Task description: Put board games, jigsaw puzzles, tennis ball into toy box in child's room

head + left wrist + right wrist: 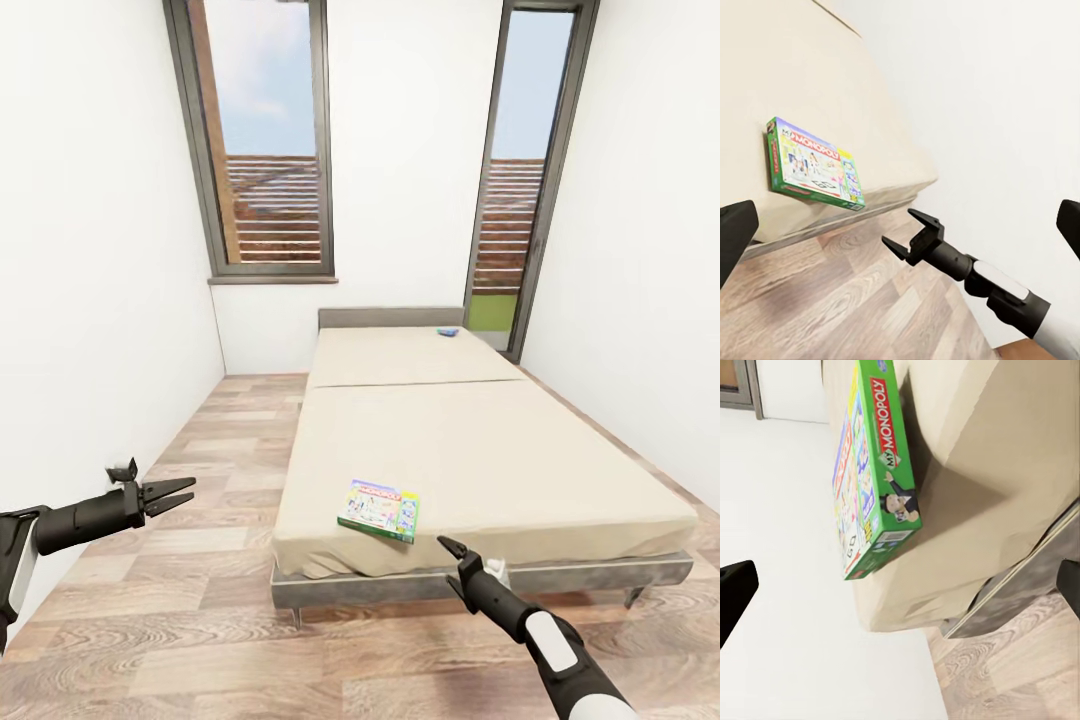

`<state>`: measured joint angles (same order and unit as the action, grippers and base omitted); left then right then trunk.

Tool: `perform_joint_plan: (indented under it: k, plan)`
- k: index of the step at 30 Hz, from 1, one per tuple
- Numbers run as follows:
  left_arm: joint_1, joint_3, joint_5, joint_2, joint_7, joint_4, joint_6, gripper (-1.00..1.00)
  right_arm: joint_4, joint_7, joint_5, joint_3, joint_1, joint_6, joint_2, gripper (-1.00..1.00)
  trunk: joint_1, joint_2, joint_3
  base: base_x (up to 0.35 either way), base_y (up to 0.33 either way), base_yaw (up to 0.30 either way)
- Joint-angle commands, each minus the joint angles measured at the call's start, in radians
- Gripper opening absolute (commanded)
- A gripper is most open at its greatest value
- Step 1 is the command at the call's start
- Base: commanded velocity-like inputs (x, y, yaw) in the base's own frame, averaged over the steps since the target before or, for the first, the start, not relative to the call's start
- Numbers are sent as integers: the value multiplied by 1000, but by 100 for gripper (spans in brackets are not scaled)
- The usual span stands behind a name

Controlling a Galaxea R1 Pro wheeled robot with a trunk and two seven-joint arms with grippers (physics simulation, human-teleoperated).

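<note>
Reaching right arm (452, 548) beside board game (379, 510)

The left arm reaches in from nine o'clock in the head view, forearm nearly level, its left gripper (180, 491) with jaws spread apart and holding nothing. The right arm rises from five o'clock, its right gripper (448, 546) aimed toward eleven o'clock, jaws parted and bare.

board games: 2 on one bed (520, 450) – green Monopoly box (379, 510) at 6 o'clock, small blue box (448, 331) at 1 o'clock | windows: 2 | grippers: 2
</note>
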<state>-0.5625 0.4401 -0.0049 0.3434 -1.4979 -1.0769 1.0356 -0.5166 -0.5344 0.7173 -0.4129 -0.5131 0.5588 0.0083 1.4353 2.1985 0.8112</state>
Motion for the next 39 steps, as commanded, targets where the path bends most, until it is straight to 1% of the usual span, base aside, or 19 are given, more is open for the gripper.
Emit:
perform_joint_plan:
  k: [1,11,18,32,35,39]
  plan:
    - [-1,0,-1,0,-4,0,11,100,3,-1,4,-5,-1,7,1,100,0,0,1,0,0,0]
    - [-1,0,-1,0,-4,0,11,100,9,-6,3,-4,-1,8,2,100,0,0,1,0,0,0]
    - [0,0,-1,0,-4,0,11,100,10,-23,2,0,-1,11,4,100,27,49,23,0,0,0]
    - [-1,-2,0,0,-4,0,11,100,10,-52,-2,5,-1,13,24,100,27,49,23,0,0,0]
    - [-1,-3,0,0,-4,0,11,100,10,-67,-4,5,-1,13,27,100,27,49,23,0,0,0]
    - [0,-3,-1,0,-4,0,10,100,10,-105,-7,6,-1,12,29,100,27,49,23,0,0,0]
